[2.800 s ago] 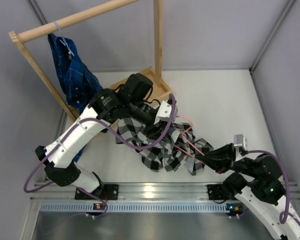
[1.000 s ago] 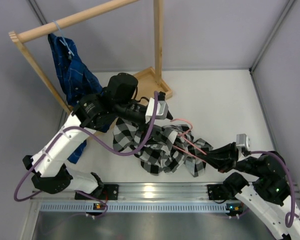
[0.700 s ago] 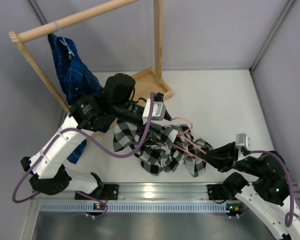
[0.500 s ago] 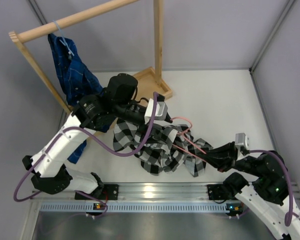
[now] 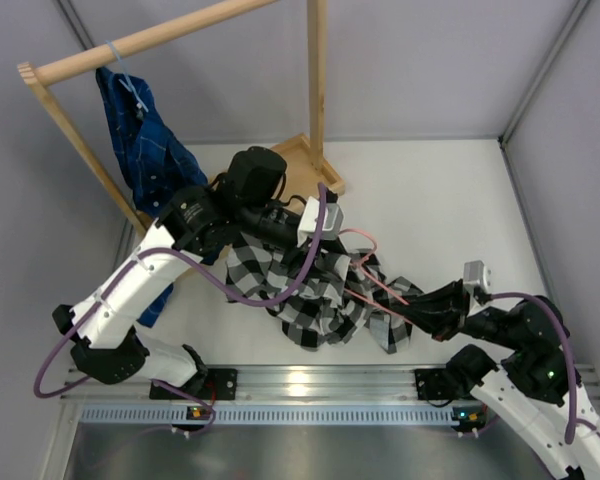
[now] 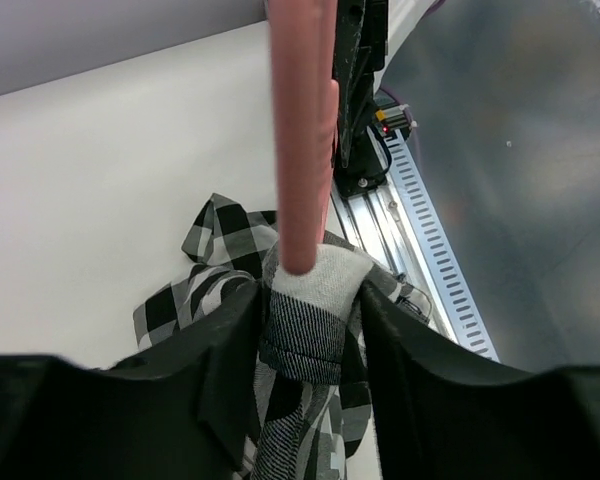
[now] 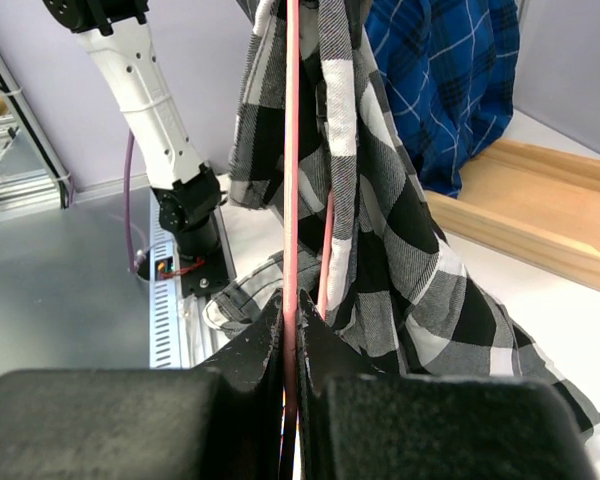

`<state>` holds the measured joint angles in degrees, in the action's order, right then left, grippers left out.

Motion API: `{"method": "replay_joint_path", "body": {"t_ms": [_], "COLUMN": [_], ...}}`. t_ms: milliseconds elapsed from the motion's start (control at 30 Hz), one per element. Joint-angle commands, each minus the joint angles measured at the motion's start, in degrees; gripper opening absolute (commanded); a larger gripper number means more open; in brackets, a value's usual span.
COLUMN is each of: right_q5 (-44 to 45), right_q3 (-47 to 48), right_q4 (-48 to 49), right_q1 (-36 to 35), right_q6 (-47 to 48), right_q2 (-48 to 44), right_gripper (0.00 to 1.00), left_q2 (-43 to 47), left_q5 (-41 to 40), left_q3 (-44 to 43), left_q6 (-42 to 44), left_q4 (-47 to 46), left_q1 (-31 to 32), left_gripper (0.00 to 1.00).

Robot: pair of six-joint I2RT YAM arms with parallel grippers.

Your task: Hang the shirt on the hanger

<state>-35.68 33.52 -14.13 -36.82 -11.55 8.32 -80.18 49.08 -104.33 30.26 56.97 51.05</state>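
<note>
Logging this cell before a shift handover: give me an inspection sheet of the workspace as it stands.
Surface: white table, aluminium rail at near edge.
Job's things: black-and-white checked shirt bunched on the table; thin pink wire hanger running into its folds.
Clutter: dark blue plaid shirt hanging on wooden rack.
Grippers: left gripper partly open, closing on shirt fabric; right gripper shut on hanger wire.
Cables: purple cable from left arm loops over the shirt.
Surroundings: grey walls.
</note>
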Motion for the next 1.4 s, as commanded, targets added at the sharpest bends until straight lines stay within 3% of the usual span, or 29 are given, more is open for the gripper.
{"method": "replay_joint_path", "body": {"t_ms": [0,67,100,400,433,467,533,567,600,700,833,1033,1100,1233,1367], "right_q5": [0.0,-0.1,-0.3,2.6,3.2,4.1,7.9,9.6,13.9,24.8,30.2,27.8,22.8,14.8,18.1], "right_q3": [3.8,4.3,4.4,4.6,4.7,4.8,5.1,5.3,5.7,7.4,6.7,7.8,6.7,1.9,-1.5], "right_q4": [5.5,5.9,6.0,7.2,6.8,6.3,3.9,2.6,1.3,-4.1,-6.0,-9.4,-6.5,2.9,8.9], "right_q1": [0.1,0.1,0.1,0.0,0.1,0.1,0.1,0.1,0.1,0.1,0.1,0.1,0.0,0.1,0.0], "right_q6": [1.2,1.4,1.5,1.4,1.4,1.4,1.2,1.1,0.0,-5.6,-14.1,-24.0,-26.8,-29.1,-29.8], "right_q2": [1.6,2.3,2.5,1.4,1.2,1.0,0.0,-0.5,-0.9,-3.6,-7.3,0.8,4.1,14.4,17.8], "right_gripper": [0.0,0.0,0.0,0.0,0.04,0.31,0.64,0.96,0.99,0.99,0.99,0.99,0.97,0.84,0.73], "left_q2": [0.2,0.3,0.3,1.0,1.2,1.3,1.7,1.9,2.1,3.7,7.8,8.9,8.2,7.3,7.5], "left_q5": [1.7,1.5,1.4,-0.2,-1.1,-2.0,-5.2,-6.1,-8.0,-13.7,-22.7,-34.7,-36.6,-38.0,-40.3], "left_q3": [1.2,1.9,1.9,2.1,2.1,2.2,2.4,2.5,2.9,4.1,10.5,14.4,14.2,14.4,14.7], "left_q6": [0.9,1.2,1.6,2.9,2.8,2.1,0.9,-0.2,-0.8,-6.4,-13.1,-21.6,-24.9,-29.8,-33.5], "left_q4": [-2.1,-2.1,-2.1,-2.1,-2.3,-2.7,-3.9,-4.8,-5.4,-9.8,-17.9,-28.8,-29.9,-32.8,-33.9], "left_q1": [0.1,0.1,0.1,0.1,0.1,0.1,0.1,0.1,0.1,0.1,0.1,0.0,0.1,0.1,0.1], "left_gripper": [0.45,0.22,0.04,0.0,0.0,0.0,0.0,0.0,0.0,0.0,0.0,0.0,0.0,0.0,0.0]}}
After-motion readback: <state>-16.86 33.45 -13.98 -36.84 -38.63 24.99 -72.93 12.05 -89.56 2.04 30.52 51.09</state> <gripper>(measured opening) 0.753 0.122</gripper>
